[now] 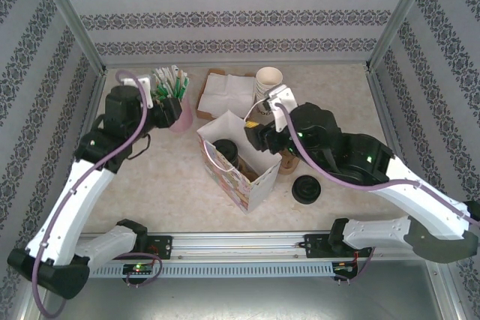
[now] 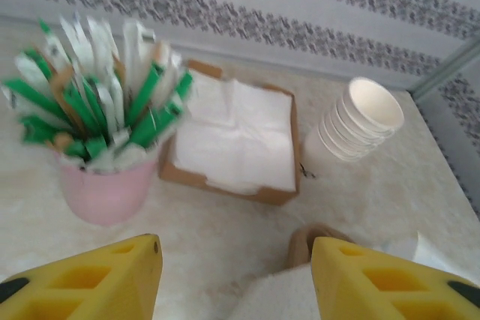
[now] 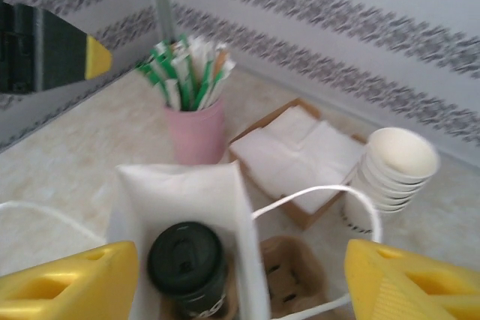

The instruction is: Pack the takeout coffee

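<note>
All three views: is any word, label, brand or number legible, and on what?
No text is readable.
The takeout coffee: dark print on the cup, too blurred.
The sachets: any print is too blurred.
The paper bag: floral pattern, no legible words.

Black coffee lid [image 3: 186, 258], pink pot [image 3: 196, 134] — green sticks [image 3: 180, 73]; bag [image 1: 231, 177] perhaps floral

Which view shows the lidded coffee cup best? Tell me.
Right wrist: it looks down into the paper bag, where the takeout coffee sits close, large and unobstructed. Top external shows it small inside the bag.
</note>
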Tool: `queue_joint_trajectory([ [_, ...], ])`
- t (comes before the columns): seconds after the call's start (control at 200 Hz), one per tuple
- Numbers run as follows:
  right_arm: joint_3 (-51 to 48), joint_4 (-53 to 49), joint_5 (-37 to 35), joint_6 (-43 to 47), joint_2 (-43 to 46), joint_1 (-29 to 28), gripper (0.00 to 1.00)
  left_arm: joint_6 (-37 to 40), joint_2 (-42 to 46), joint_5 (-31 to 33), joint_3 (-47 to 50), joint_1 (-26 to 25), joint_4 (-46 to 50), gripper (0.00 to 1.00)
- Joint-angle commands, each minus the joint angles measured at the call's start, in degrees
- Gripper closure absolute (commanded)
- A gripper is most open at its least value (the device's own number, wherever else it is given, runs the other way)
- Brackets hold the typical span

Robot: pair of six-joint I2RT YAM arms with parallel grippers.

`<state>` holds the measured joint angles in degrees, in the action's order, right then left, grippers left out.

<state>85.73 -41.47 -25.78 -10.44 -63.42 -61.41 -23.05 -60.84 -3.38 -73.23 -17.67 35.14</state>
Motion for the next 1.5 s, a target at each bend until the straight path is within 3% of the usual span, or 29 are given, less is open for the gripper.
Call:
queue_joint_trajectory([
  [0.0, -3.5, 6.1, -7.3, 2.0, 2.0, 2.3, 0.27, 5.2, -5.7, 7.3, -7.6, 0.1, 7.2, 0.49],
  [0.105, -6.3, 5.4, -6.4, 0.7, 3.8, 6.7, 0.27, 6.3, -12.9, 8.1, -16.3, 1.3, 10.9, 0.6],
  [0.29, -11.5, 3.9, -2.5, -1.2, 7.4, 13.6, 0.27, 7.5, -24.2, 6.0, -28.6, 3.5, 16.1, 0.69],
  [0.505, -16.2, 3.3, 2.8, -3.4, 11.0, 18.1, 0.27, 7.8, -36.7, 7.5, -40.9, 4.6, 24.0, 0.72],
  [0.809, -18.8, 3.1, 5.9, -4.3, 13.3, 20.0, 0.27, 6.0, -48.1, 12.7, -50.5, 5.8, 29.6, 0.75],
  [1.289, -19.8, 3.2, 7.7, -5.2, 12.8, 20.8, 0.27, 3.9, -51.5, 11.7, -51.2, 6.2, 29.7, 0.75],
  [1.494, -20.1, 3.5, 7.7, -5.7, 12.2, 21.0, 0.27, 1.9, -48.3, 7.3, -49.3, 5.8, 29.7, 0.75],
])
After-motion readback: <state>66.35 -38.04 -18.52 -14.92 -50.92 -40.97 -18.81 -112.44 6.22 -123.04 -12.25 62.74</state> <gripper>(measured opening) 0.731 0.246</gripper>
